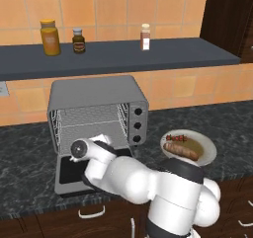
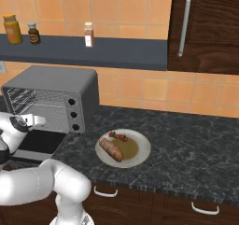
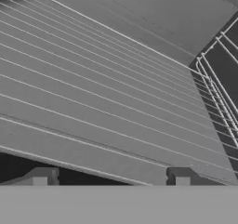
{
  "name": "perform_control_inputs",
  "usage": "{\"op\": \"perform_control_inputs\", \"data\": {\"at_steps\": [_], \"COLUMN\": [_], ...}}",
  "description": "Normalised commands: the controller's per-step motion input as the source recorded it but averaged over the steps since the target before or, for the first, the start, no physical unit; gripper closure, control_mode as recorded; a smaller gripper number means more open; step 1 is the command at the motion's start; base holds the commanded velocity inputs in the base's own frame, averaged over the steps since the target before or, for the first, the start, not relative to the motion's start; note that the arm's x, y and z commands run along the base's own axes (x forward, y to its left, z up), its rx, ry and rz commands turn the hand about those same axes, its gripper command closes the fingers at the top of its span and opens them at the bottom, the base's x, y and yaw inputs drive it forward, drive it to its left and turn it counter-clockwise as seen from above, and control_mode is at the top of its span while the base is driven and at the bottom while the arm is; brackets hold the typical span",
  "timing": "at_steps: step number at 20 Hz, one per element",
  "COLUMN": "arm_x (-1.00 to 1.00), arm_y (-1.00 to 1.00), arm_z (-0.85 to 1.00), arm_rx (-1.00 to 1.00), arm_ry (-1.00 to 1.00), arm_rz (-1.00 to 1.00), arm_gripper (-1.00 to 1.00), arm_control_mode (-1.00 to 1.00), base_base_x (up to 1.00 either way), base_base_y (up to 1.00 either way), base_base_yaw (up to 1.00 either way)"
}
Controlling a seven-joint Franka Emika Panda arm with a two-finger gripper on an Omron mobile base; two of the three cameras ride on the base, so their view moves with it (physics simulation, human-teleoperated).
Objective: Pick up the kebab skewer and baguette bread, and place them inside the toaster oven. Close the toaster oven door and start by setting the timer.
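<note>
A: Item, gripper [image 3: 111,179]: jaws wide, nothing held, at the toaster oven [image 1: 99,111] mouth above its lowered toaster oven door [image 1: 74,175].

B: Kebab skewer [image 1: 176,138], baguette bread [image 1: 181,150]: plate [image 1: 207,150] right of oven. Risk: withdrawing arm clips door or rack [image 3: 107,111].

The toaster oven [image 1: 99,111] stands on the desk [image 1: 227,123] against the wall, its toaster oven door [image 1: 74,175] dropped open toward the front, with the pincer [image 3: 111,176] just before the wire rack [image 3: 102,111] inside. To its right lies a plate [image 2: 140,147] carrying the baguette bread [image 2: 111,150] in front and the kebab skewer [image 2: 118,136] behind. Three jars [image 1: 78,40] stand on the shelf [image 1: 173,54] above.
</note>
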Motion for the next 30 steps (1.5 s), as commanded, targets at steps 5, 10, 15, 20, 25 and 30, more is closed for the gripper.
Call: {"op": "perform_control_inputs", "data": {"at_steps": [5, 10, 15, 20, 25, 30], "arm_x": [-0.39, -0.38, -0.12, -0.59, -0.08, 0.1], "arm_y": [-0.05, -0.09, -0.12, -0.06, -0.17, -0.19], "arm_z": [0.03, 0.0, 0.14, 0.59, 0.5, 0.03], "arm_rx": [0.11, 0.11, 0.09, 0.12, 0.1, 0.05], "arm_ry": [0.05, 0.03, 0.01, 0.01, 0.06, 0.01], "arm_rz": [-0.24, -0.22, -0.15, -0.07, -0.03, 0.0], "arm_gripper": [1.0, 1.0, 1.0, 1.0, 1.0, -1.0], "arm_control_mode": [-1.0, -1.0, -1.0, -1.0, -1.0, -1.0], "base_base_x": [0.0, 0.0, 0.0, 0.0, 0.0, 0.0], "base_base_y": [0.0, 0.0, 0.0, 0.0, 0.0, 0.0], "base_base_yaw": [0.0, 0.0, 0.0, 0.0, 0.0, 0.0]}}
